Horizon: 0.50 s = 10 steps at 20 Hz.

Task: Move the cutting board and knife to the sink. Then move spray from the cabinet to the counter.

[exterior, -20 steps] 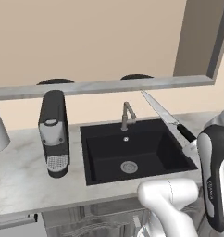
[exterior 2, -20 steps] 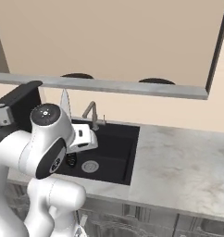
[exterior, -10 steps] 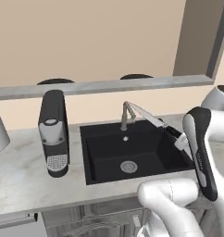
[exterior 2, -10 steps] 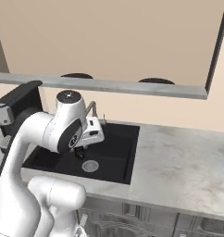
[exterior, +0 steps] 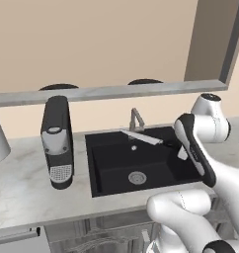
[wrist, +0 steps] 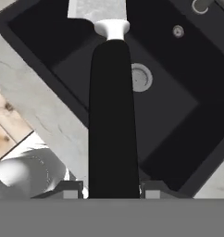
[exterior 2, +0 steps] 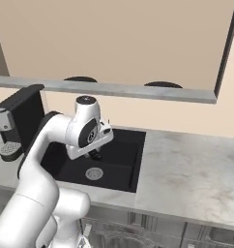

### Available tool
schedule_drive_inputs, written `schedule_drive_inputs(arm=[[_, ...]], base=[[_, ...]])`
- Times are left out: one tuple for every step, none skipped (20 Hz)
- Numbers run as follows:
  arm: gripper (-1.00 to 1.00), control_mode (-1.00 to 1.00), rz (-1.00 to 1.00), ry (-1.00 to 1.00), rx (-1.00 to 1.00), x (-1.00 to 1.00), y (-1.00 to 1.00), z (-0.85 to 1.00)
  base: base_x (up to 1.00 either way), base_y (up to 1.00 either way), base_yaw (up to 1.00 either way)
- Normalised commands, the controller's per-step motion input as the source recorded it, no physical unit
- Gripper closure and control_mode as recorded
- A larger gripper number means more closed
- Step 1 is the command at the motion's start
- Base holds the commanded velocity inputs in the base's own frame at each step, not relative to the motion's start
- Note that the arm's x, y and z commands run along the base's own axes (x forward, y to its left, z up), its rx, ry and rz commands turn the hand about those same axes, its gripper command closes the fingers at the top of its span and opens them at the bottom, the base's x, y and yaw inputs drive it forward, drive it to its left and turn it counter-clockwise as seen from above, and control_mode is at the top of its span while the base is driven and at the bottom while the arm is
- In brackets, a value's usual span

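Observation:
My gripper (exterior: 177, 148) is shut on the black handle of the knife (exterior: 141, 137) and holds it above the black sink (exterior: 94, 170). The grey blade points left toward the faucet, roughly level. In the hand view the knife (wrist: 111, 115) runs straight up the middle between my fingertips (wrist: 72, 188), with the sink (wrist: 178, 97) and its drain below it. From the right the gripper (exterior 2: 95, 155) hangs over the sink (exterior 2: 126, 152). The white-grey marble counter (exterior 2: 186, 164) lies around the basin. The cutting board and the spray are out of view.
A black coffee machine (exterior: 57, 143) stands on the counter (exterior: 22, 192) left of the sink. The faucet (exterior: 136, 118) rises at the basin's back edge. A long marble shelf (exterior: 106, 92) runs above, with a dark grey cabinet side (exterior: 234, 39) at its right end.
The arm has swung left and down with the knife, from beyond the sink's right edge to over the basin. The blade has levelled out. The grip is unchanged.

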Motion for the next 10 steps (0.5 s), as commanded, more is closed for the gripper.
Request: schedule_drive_inputs(arm=[[1.0,-1.0,0.21,-0.12,-0.15,0.64,0.0,-0.64],[1.0,-1.0,0.2,-0.14,-0.14,0.59,0.0,-0.58],[1.0,-1.0,0.18,-0.13,-0.11,0.57,-0.05,-0.48],[1.0,-1.0,0.14,-0.09,-0.03,0.44,-0.12,-0.19],[1.0,-1.0,0.13,-0.05,0.0,0.44,-0.15,-0.15],[1.0,-1.0,0.1,0.0,0.0,0.51,-0.14,-0.16],[1.0,-1.0,0.09,0.0,0.0,0.51,-0.14,-0.23],[1.0,-1.0,0.09,0.0,0.0,0.51,-0.15,-0.26],[1.0,-1.0,0.08,0.02,0.0,0.51,-0.14,-0.27],[1.0,-1.0,0.08,0.04,0.0,0.49,-0.15,-0.29]], base=[[0.0,0.0,0.0],[0.0,0.0,0.0],[0.0,0.0,0.0],[0.0,0.0,0.0],[0.0,0.0,0.0],[0.0,0.0,0.0],[0.0,0.0,0.0],[0.0,0.0,0.0],[0.0,0.0,0.0],[0.0,0.0,0.0]])
